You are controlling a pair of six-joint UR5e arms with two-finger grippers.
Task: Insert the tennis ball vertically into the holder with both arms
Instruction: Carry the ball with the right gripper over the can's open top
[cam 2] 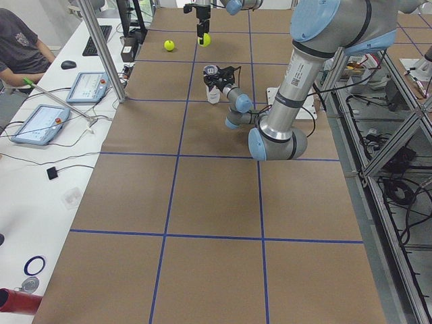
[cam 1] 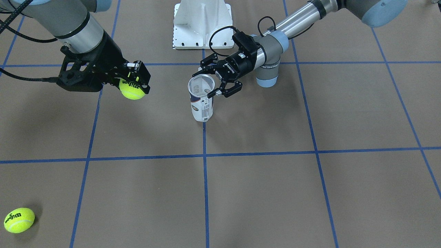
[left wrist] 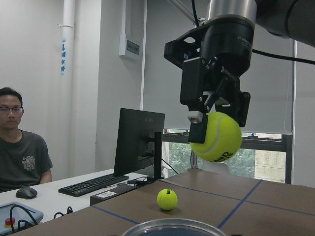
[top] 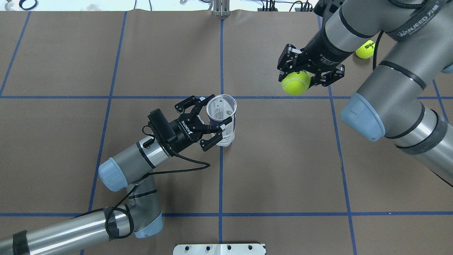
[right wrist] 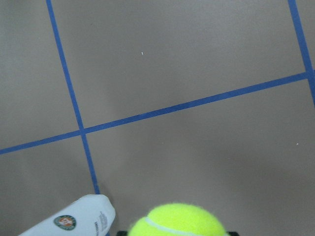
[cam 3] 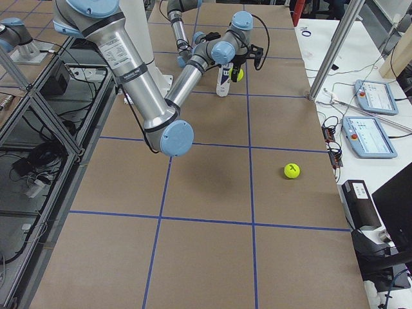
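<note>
The holder (cam 1: 201, 106) is a clear can with a white and navy label. It stands upright at the table's middle, open end up, and also shows in the overhead view (top: 225, 135). My left gripper (top: 220, 110) comes in sideways with a finger on each side of the holder near its rim, shut on it. My right gripper (top: 305, 78) points down, shut on a yellow tennis ball (top: 296, 83). It holds the ball in the air, off to the holder's side and higher than the rim (left wrist: 172, 228). The held ball also shows in the front view (cam 1: 132, 89).
A second tennis ball (cam 1: 19, 220) lies loose on the table at the near left in the front view, also seen overhead (top: 365, 49). The white pedestal base (cam 1: 201, 24) stands behind the holder. An operator (left wrist: 22, 142) sits at a desk beyond the table's end.
</note>
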